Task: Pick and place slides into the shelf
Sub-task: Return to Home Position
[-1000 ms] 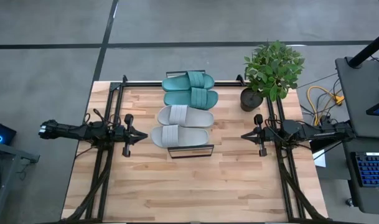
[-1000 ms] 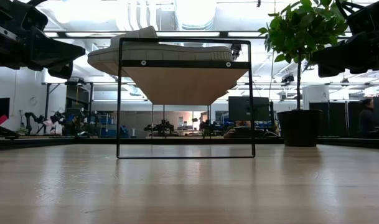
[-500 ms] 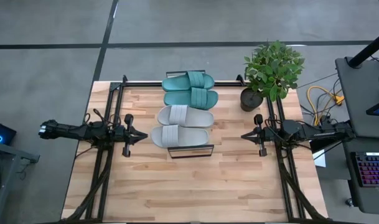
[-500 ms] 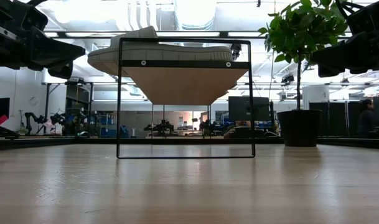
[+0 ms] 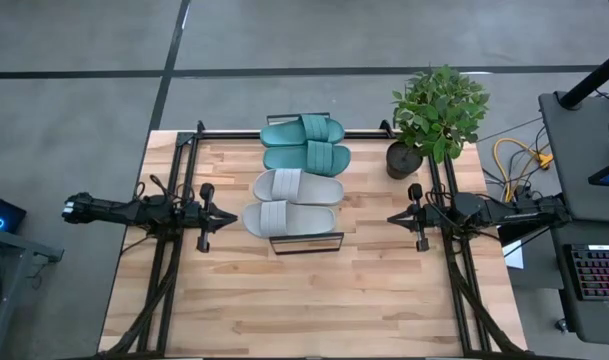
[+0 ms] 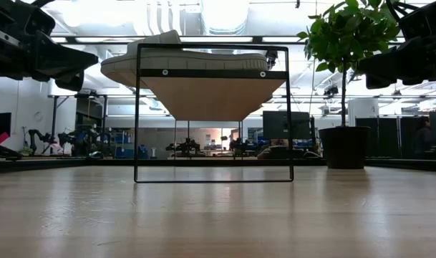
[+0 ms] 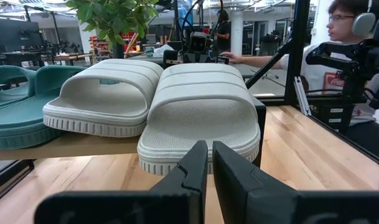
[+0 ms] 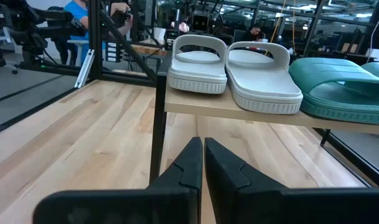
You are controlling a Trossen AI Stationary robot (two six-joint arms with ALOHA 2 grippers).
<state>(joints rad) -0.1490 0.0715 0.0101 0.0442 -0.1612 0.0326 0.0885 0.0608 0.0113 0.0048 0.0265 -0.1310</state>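
Slides, four in number, lie side by side on the shelf [image 6: 210,97], which stands at 12 o'clock from the centre of the wooden table [image 5: 284,300]. The teal-green pair [image 5: 304,143] takes the far end. The light grey pair [image 5: 292,202] takes the near end, just inside the black wire end frame. Each slide touches its neighbour. The nearest grey slide's sole projects slightly past the plank edge on the left arm's side.

Open table surrounds the shelf at 3, 6 and 9 o'clock, and the whole near half of the board is bare. A potted plant [image 5: 439,115] stands near the teal pair at 3 o'clock, clear of the shelf.

The left gripper [image 5: 232,215] hangs at 9 o'clock from the grey pair, apart from it, fingers pressed together on nothing. The right gripper [image 5: 390,216] hangs at 3 o'clock, well apart, likewise closed on nothing.

From table height only one grey sole edge shows above the plank; the other slides are hidden behind it. The plant's pot is partly covered by foliage from above. A person [image 7: 345,25] is cut off at the edge of the left wrist view.

Straps are wide and ribbed, soles ridged along the rim, footbeds finely textured. The plank is pale wood and the frame is thin black wire.
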